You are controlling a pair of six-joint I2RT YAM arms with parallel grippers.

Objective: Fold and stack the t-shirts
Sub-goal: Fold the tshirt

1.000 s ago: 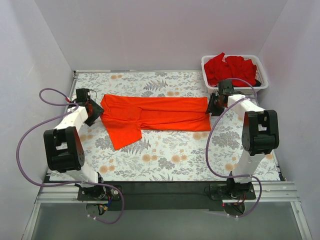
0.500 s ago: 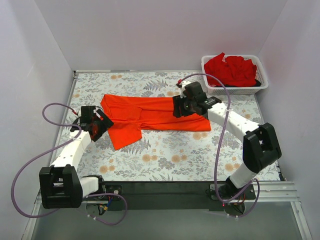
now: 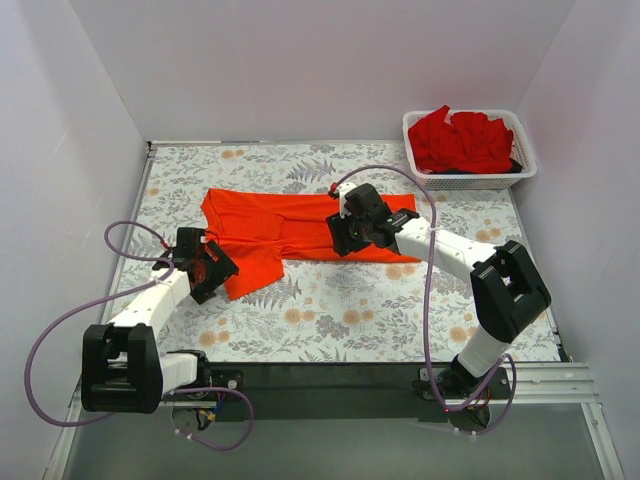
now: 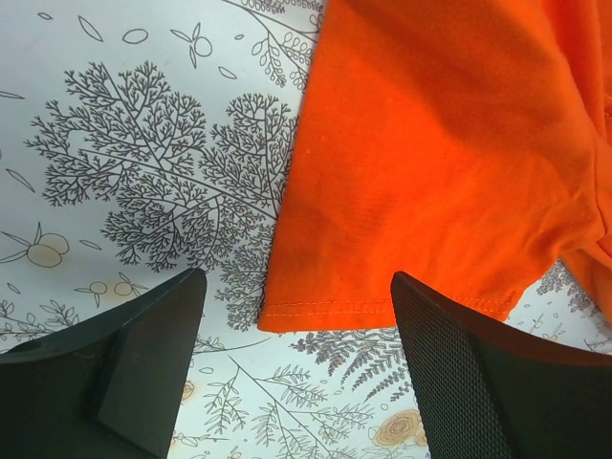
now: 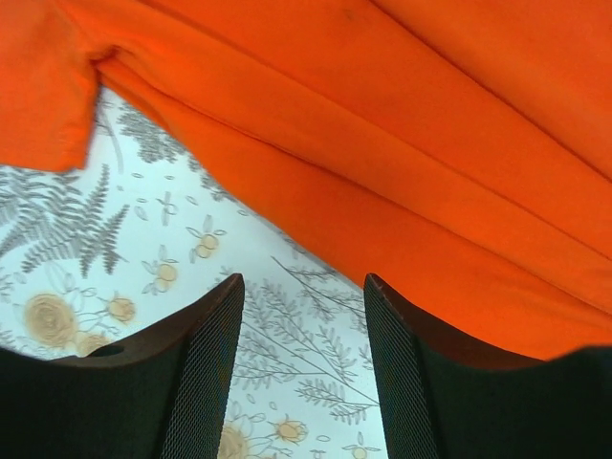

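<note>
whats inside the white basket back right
A heap of deep red shirts fills the basket, rising above its rim. How many there are cannot be seen, but something dark shows beneath them at the front right corner.

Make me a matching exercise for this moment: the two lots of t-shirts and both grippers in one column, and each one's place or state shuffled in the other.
Column 1
1. orange-red t-shirt
2. deeper red t-shirts
3. left gripper
4. right gripper

Column 2
A. open, at the spread shirt's near long edge
B. heaped in the white mesh basket
C. open, at the sleeve hem
D. lying folded lengthwise on the floral table

Pairs: 1-D, 2-B, 3-C, 4-A
</note>
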